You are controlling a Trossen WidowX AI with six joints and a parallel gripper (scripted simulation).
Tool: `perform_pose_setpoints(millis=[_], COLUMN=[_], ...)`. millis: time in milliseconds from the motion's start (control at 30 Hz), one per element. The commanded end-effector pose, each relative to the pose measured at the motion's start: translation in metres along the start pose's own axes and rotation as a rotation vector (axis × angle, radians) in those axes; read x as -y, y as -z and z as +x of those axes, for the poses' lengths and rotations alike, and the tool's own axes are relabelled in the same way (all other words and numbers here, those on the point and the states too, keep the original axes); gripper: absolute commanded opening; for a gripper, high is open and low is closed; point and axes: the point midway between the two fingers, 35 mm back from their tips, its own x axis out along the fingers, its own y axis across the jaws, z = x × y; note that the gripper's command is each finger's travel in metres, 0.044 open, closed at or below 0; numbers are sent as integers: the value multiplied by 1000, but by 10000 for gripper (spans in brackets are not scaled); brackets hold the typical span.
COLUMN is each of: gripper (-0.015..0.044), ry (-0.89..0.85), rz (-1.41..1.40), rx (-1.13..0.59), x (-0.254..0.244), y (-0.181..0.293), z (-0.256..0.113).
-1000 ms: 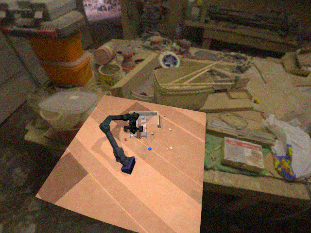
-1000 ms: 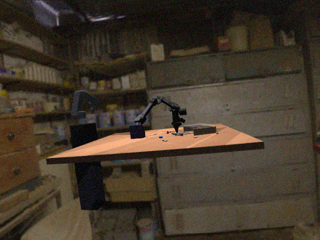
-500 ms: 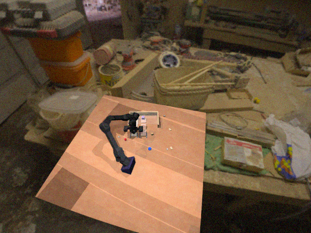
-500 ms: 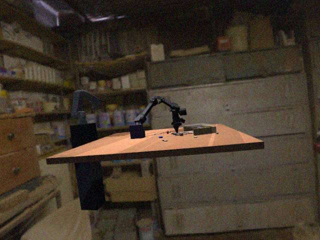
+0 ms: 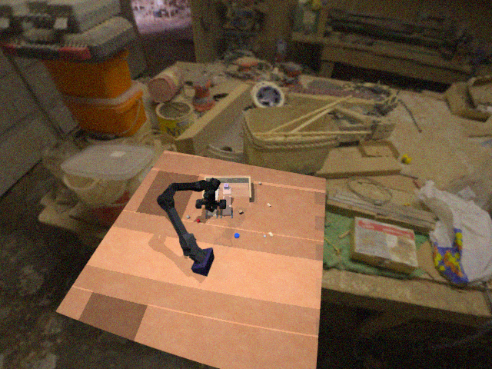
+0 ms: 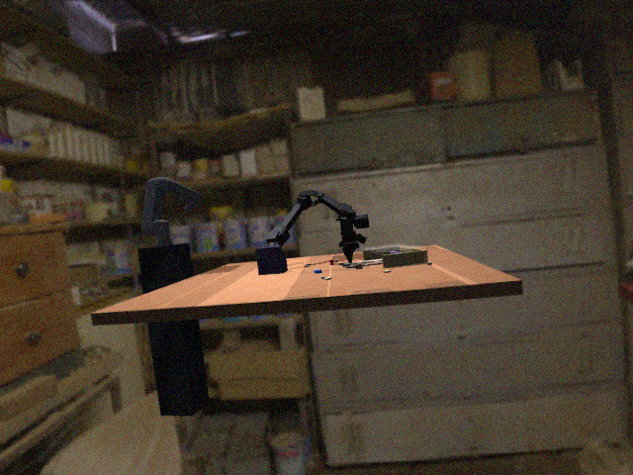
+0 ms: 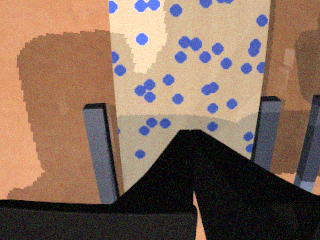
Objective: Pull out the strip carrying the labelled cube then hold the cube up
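A cream strip with blue dots (image 7: 190,75) runs between low grey rails (image 7: 100,150) (image 7: 267,130); its near end is hidden behind the fingers in the wrist view. My gripper (image 7: 189,140) (image 6: 350,261) is shut, with nothing visible between its fingers. It points down over the dotted strip, its tips at or just above the surface. A plain strip (image 5: 227,199) lies to the right of it in the top view. A small pale purple cube (image 5: 226,185) stands at the far part of that lane. Its label is too small to read, and whether that strip is in one piece is unclear.
A low-walled frame (image 5: 250,188) (image 6: 406,256) stands around the far ends of the strips. A blue piece (image 5: 237,235) (image 6: 317,271), a red piece (image 5: 197,221) (image 6: 331,262), a dark piece (image 5: 241,211) and small white pieces (image 5: 268,204) (image 5: 270,234) lie on the table.
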Motion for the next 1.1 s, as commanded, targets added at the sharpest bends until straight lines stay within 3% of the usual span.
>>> perform_pose_setpoints(millis=[0, 1067], gripper=[0, 0], ry=[-4, -4], rz=[1, 2], rx=[2, 1], x=[-1, 2], y=[-1, 31], z=[1, 3])
